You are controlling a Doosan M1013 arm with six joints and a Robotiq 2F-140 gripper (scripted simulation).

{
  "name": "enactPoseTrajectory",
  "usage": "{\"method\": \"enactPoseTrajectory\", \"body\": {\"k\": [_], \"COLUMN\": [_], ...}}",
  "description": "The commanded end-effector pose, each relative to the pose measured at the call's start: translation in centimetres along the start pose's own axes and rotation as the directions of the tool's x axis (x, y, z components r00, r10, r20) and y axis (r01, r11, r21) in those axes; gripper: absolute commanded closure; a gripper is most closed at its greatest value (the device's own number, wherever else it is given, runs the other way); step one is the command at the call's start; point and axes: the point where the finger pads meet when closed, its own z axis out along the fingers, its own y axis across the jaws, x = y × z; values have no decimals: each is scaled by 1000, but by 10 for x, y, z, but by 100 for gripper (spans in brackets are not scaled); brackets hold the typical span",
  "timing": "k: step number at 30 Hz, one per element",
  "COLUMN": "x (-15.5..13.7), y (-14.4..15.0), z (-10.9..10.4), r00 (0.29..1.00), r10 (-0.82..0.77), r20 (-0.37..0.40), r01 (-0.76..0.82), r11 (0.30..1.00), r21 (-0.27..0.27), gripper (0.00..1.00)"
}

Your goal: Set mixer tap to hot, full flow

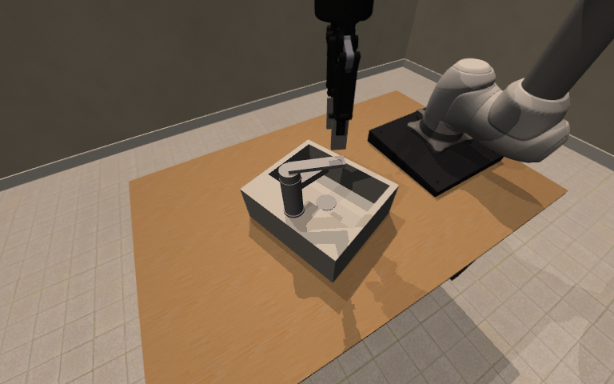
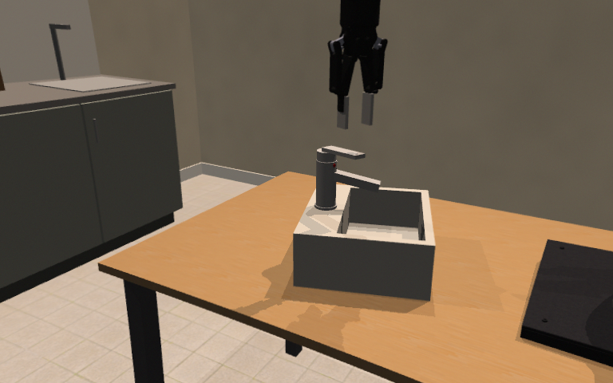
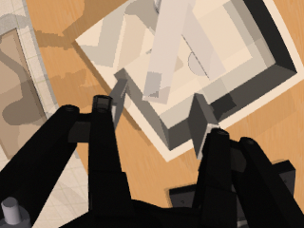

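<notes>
A dark mixer tap (image 1: 291, 192) stands on the middle of one side of a grey basin (image 1: 319, 203) on the wooden table. Its flat lever (image 1: 312, 166) lies low and points out over the spout (image 2: 357, 179). A small red dot (image 2: 334, 166) shows on the tap body in the exterior view. My gripper (image 2: 355, 112) hangs above the lever's free end, fingers pointing down, partly open and empty. In the wrist view the lever (image 3: 166, 45) lies below and between the two fingertips, with a clear gap above it.
The arm's black base plate (image 1: 430, 151) sits on the table right of the basin. A dark cabinet with a second sink (image 2: 85, 148) stands off to the left, away from the table.
</notes>
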Motion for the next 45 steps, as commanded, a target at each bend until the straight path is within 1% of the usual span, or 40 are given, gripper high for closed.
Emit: {"method": "enactPoseTrajectory", "body": {"k": [1,24,35,45], "x": [0,0,0,0], "y": [0,0,0,0], "z": [4,36,43,44], "r00": [1000,1000,1000,1000], "r10": [0,0,0,0], "r20": [0,0,0,0], "r01": [0,0,0,0], "r11": [1000,1000,1000,1000], "r21": [0,0,0,0], "gripper": [61,61,61,61]}}
